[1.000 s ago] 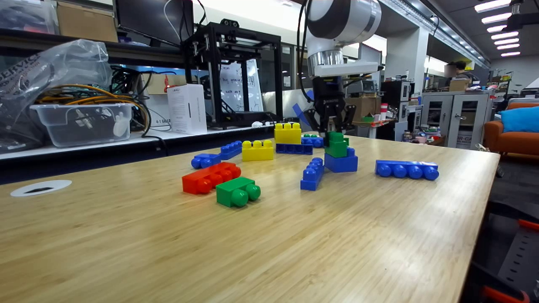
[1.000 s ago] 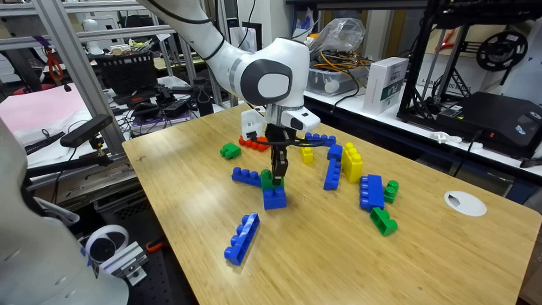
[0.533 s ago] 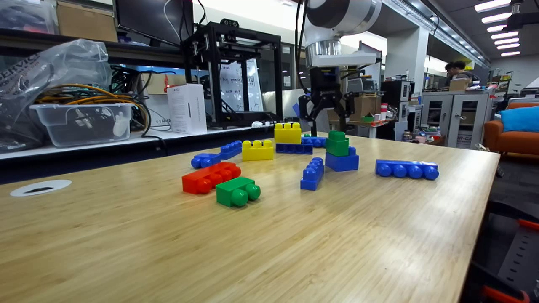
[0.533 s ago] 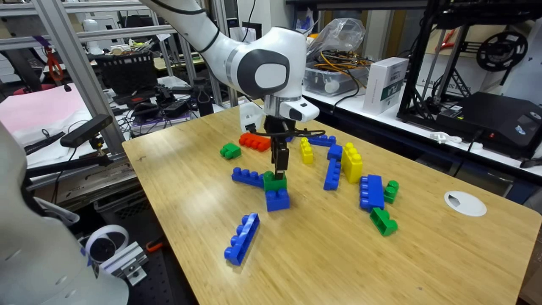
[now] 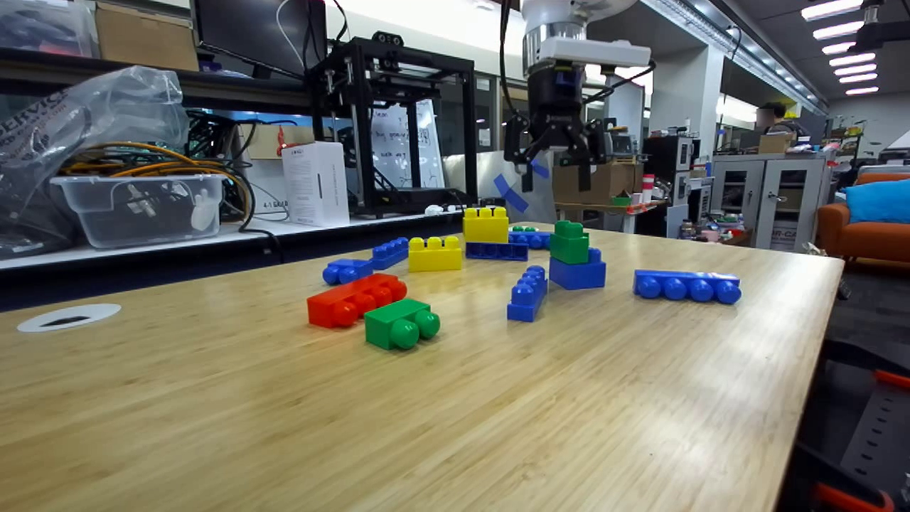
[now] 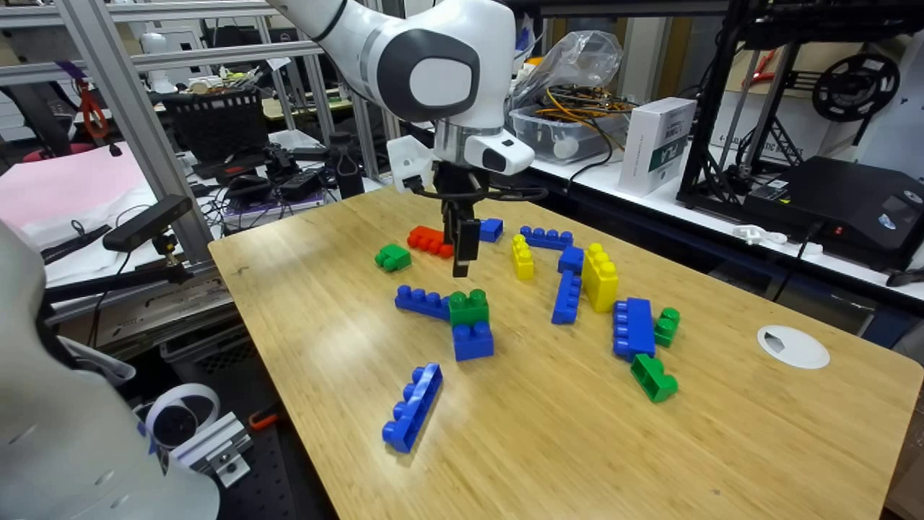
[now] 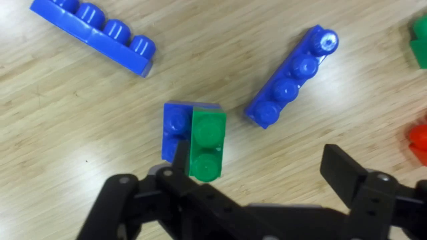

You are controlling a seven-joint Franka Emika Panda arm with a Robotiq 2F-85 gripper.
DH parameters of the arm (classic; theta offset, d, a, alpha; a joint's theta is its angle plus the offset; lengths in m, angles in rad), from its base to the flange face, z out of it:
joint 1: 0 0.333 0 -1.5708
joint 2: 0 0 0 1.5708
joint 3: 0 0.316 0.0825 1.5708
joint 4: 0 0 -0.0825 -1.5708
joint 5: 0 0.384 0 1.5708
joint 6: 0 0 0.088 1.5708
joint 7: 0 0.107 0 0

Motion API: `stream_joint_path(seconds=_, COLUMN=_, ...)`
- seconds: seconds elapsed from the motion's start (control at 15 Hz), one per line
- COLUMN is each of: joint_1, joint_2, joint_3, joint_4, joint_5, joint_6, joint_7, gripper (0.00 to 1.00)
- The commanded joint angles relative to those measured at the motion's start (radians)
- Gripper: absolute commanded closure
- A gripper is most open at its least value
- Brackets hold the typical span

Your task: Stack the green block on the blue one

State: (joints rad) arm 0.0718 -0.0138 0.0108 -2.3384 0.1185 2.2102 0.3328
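Note:
The green block (image 5: 569, 243) sits upright on top of the blue one (image 5: 577, 274), and both exterior views show them in contact. From above, in the wrist view, the green block (image 7: 206, 143) covers one side of the blue one (image 7: 175, 120), leaving two blue studs exposed beside it. Well above the stack hangs my gripper (image 5: 556, 185), its fingers spread wide with only air between them. One finger (image 7: 181, 155) overlaps part of the blue one in the wrist view, but it is higher up and apart from it.
Close to the stack lie a long blue strip (image 6: 411, 408) and another blue studded brick (image 6: 421, 302). Red (image 5: 357, 299), yellow (image 5: 435, 254) and green (image 5: 402, 324) bricks are scattered around. A tall yellow brick (image 6: 599, 278) stands beyond. The table edge (image 5: 803, 398) runs along one side.
The fingers were at the green block a second ago; they have since opened and risen clear of it. The stack shifted very slightly, then stayed put with green on blue.

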Motion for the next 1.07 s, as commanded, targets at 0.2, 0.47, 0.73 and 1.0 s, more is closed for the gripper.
stream_joint_path(seconds=0.2, joint_1=-0.012, joint_2=-0.259, joint_3=0.012, joint_4=-0.116, joint_5=0.004, joint_6=-0.144, joint_7=-0.177, gripper=0.0)
stream_joint_path(seconds=0.47, joint_1=-0.013, joint_2=-0.39, joint_3=0.009, joint_4=-0.165, joint_5=-0.021, joint_6=-0.198, joint_7=-0.254, gripper=0.0)
stream_joint_path(seconds=0.73, joint_1=-0.015, joint_2=-0.474, joint_3=-0.002, joint_4=-0.208, joint_5=-0.035, joint_6=-0.214, joint_7=-0.311, gripper=0.0)
stream_joint_path(seconds=1.0, joint_1=-0.017, joint_2=-0.486, joint_3=-0.001, joint_4=-0.21, joint_5=-0.026, joint_6=-0.214, joint_7=-0.297, gripper=0.0)
